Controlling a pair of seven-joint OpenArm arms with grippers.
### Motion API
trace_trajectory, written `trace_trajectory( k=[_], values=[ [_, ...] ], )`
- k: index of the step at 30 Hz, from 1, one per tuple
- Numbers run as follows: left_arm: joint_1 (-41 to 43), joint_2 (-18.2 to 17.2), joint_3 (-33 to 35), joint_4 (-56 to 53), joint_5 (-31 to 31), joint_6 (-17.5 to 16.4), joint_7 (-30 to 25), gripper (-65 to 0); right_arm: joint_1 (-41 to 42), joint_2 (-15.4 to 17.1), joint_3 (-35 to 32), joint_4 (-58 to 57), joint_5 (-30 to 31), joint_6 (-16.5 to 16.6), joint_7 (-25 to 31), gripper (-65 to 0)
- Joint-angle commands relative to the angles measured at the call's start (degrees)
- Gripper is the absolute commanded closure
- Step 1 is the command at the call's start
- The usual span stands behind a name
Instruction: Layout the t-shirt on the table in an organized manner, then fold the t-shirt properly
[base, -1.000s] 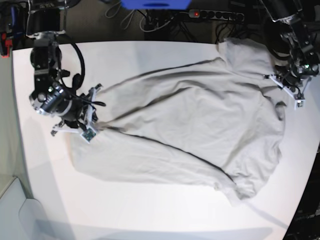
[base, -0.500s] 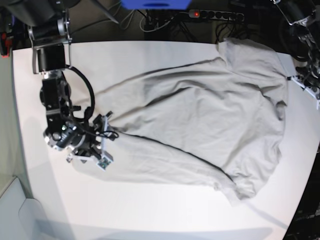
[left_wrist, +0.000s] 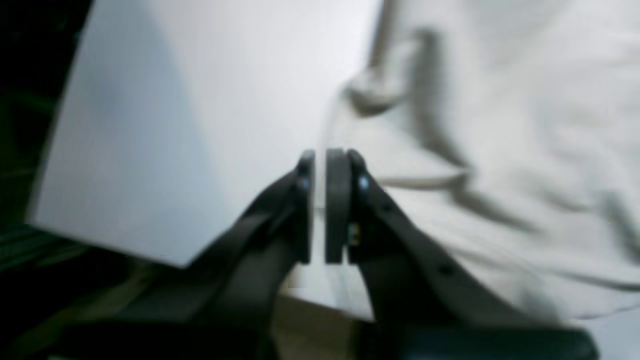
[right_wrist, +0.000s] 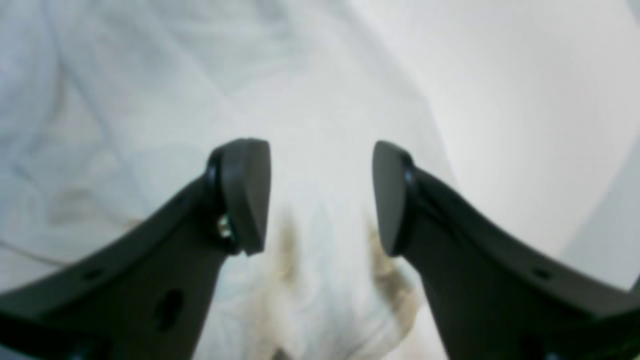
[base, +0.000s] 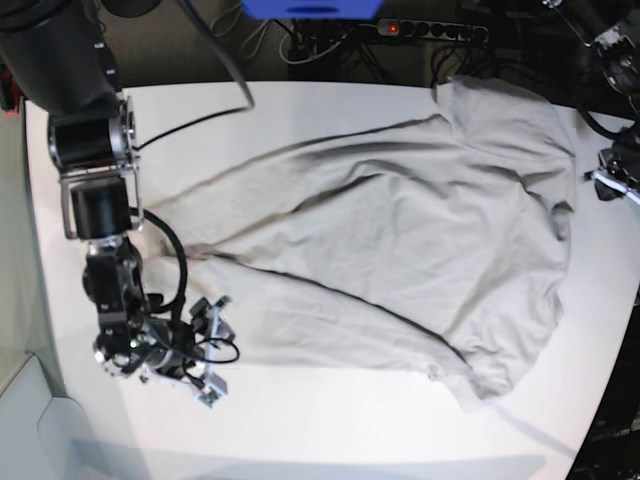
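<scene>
Sprawling across the middle and the right half of the table (base: 330, 420), the t-shirt (base: 400, 240) lies mostly flat in the base view, light grey-beige, with a long dark crease running diagonally from its left end down toward the bottom right corner. One end bunches up near the table's far right edge, and a sleeve-like flap sticks out at the lower right.

Right gripper (base: 212, 352) sits low at the shirt's lower left corner, near the front-left part of the table. Its wrist camera shows the two dark fingers (right_wrist: 245, 195) spread well apart with nothing between them, just wrinkly cloth and bare tabletop underneath, so it's not gripping anything.

Left gripper (left_wrist: 320, 210) is off by the right edge of the table, beside the shirt's bunched end. Jaws are pinched nearly together, only a thin sliver of gap, and no fabric caught in there as far as I can see. Wrist views are pretty blurry though.
</scene>
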Motion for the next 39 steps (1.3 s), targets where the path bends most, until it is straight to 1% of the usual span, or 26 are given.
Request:
trace_trajectory(
  k=[1,3,5,8,10,12,13,14,16,20,21,24,27,29,36,37,38,39],
  values=[
    [-0.17,0.58,-0.13,1.67,-0.58,0.01,0.29,-4.1,3.35,0.73,0.28,-1.71,0.43,-0.25,2.11,-36.1],
    [-0.17,3.13,0.22,2.46,-0.58,0.1,0.29,-4.1,5.81,0.65,0.28,-6.28,0.43,-0.25,5.28,-39.4],
    [0.71,4.72,0.31,1.85,-0.5,0.1,0.2,-4.1,7.92,0.73,0.28,-10.5,0.43,-0.25,8.62,-41.5],
    [0.88,5.24,0.39,0.09,-0.5,0.1,0.2,-4.1,10.47,0.73,0.28,-16.22,0.43,-0.25,13.89,-42.3],
    [1.15,5.24,0.39,-0.53,-0.5,0.1,0.2,-4.1,11.87,1.52,0.28,-20.35,0.43,-0.25,18.47,-42.3],
    [2.56,5.07,0.22,-0.35,-0.58,0.1,0.2,-4.1,12.75,1.96,0.28,-23.86,0.43,-0.25,21.72,-42.3],
    [2.91,5.07,0.04,-0.17,-0.58,0.1,0.2,-4.1,13.19,2.05,0.28,-25.62,0.43,-2.14,22.86,-42.3],
    [2.91,4.98,0.04,-0.09,-0.67,0.1,0.2,-4.1,13.46,2.84,0.28,-27.47,0.43,-4.34,23.83,-42.3],
    [3.26,4.8,-0.05,-0.09,-0.67,0.1,0.12,-4.1,13.63,3.9,0.28,-29.49,0.52,-7.24,25.67,-42.4],
    [3.26,4.8,-0.05,-0.09,-0.67,0.1,0.12,-4.1,13.46,6.01,0.54,-29.93,0.6,-12.69,26.29,-42.4],
    [3.26,4.8,-0.05,-0.09,-0.67,0.1,0.12,-4.1,13.46,6.71,0.63,-29.93,0.87,-13.57,26.29,-42.4],
    [2.91,4.98,-0.05,-0.09,-0.67,0.1,0.12,-4.1,11.96,7.42,0.63,-29.93,0.87,-13.66,26.29,-42.4],
    [2.82,4.98,-0.05,-0.09,-0.67,0.1,0.12,-4.1,10.73,7.42,0.63,-29.93,0.87,-13.66,25.67,-43.4],
    [2.82,4.98,-0.05,-0.09,-0.67,0.1,0.12,-4.1,8.97,7.15,0.63,-29.93,0.87,-13.66,24.53,-43.4],
    [2.91,4.8,-0.05,-0.09,-0.67,0.1,0.12,-4.1,7.21,5.92,0.63,-29.93,0.78,-13.66,24.09,-42.7],
    [2.91,4.8,-0.05,-0.09,-0.67,0.1,0.12,-4.1,7.13,5.92,0.63,-29.93,0.87,-13.66,24.09,-42.2],
    [2.99,4.8,-0.05,-0.09,-0.67,0.1,0.12,-4.1,6.77,5.83,0.63,-29.93,0.87,-13.66,24.09,-40.2],
    [2.99,4.8,-0.05,-0.09,-0.67,0.1,0.12,-4.1,6.42,5.83,0.63,-29.93,0.87,-13.66,24.36,-36.9]
  ],
)
